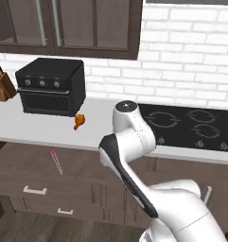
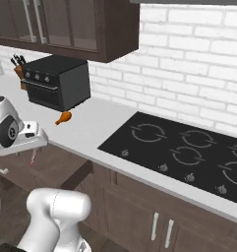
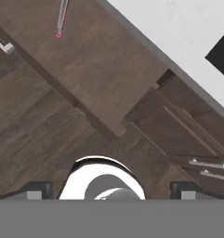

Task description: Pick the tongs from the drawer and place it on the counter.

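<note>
Nearest the hand camera, the tool's (image 3: 108, 193) two dark tips stand wide apart at the bottom edge with nothing between them, above the wooden floor. Beyond it, the wide, shallow dark brown wooden drawer (image 1: 25, 165) stands pulled out, and the thin pink tongs (image 1: 56, 162) lie on its bottom, well apart from the tool. Farther back, on the long light grey-white worktop (image 1: 39, 127), an orange-brown chicken drumstick (image 1: 79, 121) rests just before a black toaster oven (image 1: 51, 86).

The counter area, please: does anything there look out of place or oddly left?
Yes: a cooked-looking chicken drumstick lies bare on the counter in front of the toaster oven, with no plate under it. Below, the drawer stands open, with the tongs lying inside.
</note>
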Available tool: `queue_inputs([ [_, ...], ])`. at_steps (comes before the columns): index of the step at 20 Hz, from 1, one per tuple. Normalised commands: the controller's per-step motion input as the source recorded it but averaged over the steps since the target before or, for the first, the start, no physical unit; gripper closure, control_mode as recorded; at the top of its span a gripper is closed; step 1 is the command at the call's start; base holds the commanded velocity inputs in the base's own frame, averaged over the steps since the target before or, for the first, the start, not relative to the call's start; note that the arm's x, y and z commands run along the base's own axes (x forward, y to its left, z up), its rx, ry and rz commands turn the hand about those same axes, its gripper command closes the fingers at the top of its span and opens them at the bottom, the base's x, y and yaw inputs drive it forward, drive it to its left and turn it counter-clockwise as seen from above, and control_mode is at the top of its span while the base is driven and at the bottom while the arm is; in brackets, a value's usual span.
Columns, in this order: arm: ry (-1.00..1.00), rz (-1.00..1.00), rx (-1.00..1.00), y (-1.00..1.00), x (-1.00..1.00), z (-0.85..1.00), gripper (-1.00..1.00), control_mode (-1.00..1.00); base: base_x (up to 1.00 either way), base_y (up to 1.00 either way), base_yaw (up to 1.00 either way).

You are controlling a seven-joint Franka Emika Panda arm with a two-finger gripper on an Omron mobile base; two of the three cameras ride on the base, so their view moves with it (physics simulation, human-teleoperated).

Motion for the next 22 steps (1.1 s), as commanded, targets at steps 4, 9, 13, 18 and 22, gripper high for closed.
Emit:
queue_inputs([
  [4,0.0,0.01,0.0,1.0,0.64,-0.57,-1.0,-1.0,0.0,0.0,0.0],
  [9,0.13,0.18,-0.01,0.83,0.42,-0.58,-1.0,-1.0,0.0,0.0,0.0],
  [13,0.18,0.09,-0.11,0.24,0.11,-0.45,-1.0,-1.0,0.0,0.0,0.0],
  [18,0.14,0.16,-0.02,0.2,0.26,-0.65,-1.0,-1.0,0.0,0.0,0.0],
  [22,-0.05,0.07,0.02,0.0,0.26,-0.35,-1.0,-1.0,0.0,0.0,0.0],
])
